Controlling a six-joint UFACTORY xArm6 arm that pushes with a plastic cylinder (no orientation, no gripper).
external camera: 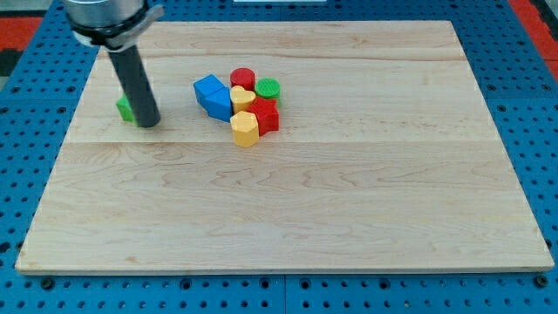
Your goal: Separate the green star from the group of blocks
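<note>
Green star (125,108), left of block group (240,103)

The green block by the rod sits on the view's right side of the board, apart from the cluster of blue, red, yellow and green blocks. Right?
Not quite. The camera view shows that green block on the view's left, partly hidden behind my tip. It does sit apart from the cluster of blue, red, yellow and green blocks.
</note>
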